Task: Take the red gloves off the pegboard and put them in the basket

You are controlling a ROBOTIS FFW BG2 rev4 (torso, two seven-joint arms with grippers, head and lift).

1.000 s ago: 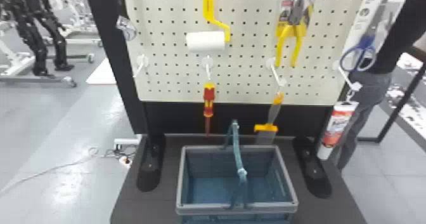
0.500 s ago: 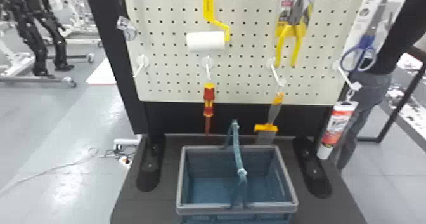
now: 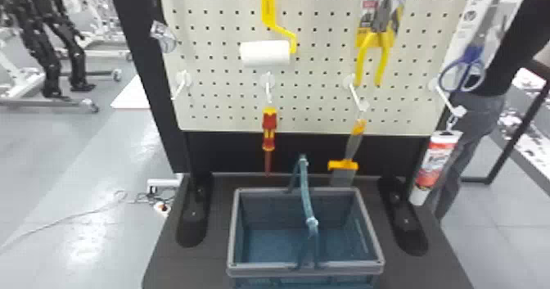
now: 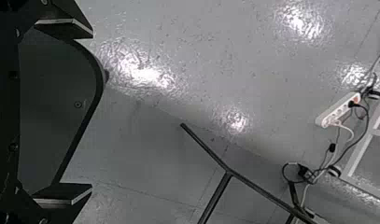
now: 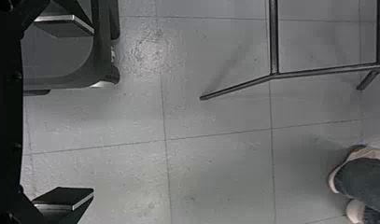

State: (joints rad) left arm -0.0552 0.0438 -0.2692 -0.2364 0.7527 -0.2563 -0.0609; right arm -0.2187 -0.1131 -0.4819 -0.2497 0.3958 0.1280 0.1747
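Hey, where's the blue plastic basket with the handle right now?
In the head view, the basket stands at lower centre on the dark base, in front of the cream pegboard and lower than the hanging red-and-yellow screwdriver.

You're facing a robotics lab, judging by the robot legs (image 3: 51, 73) and wheeled frames (image 3: 49, 102) at ten o'clock, the pegboard (image 3: 221, 98) at twelve, pliers (image 3: 384, 57) at two

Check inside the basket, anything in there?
The basket shows bare blue floor and inner walls. Its handle hides a strip; the near rim may cover the closest floor. Can't tell there.
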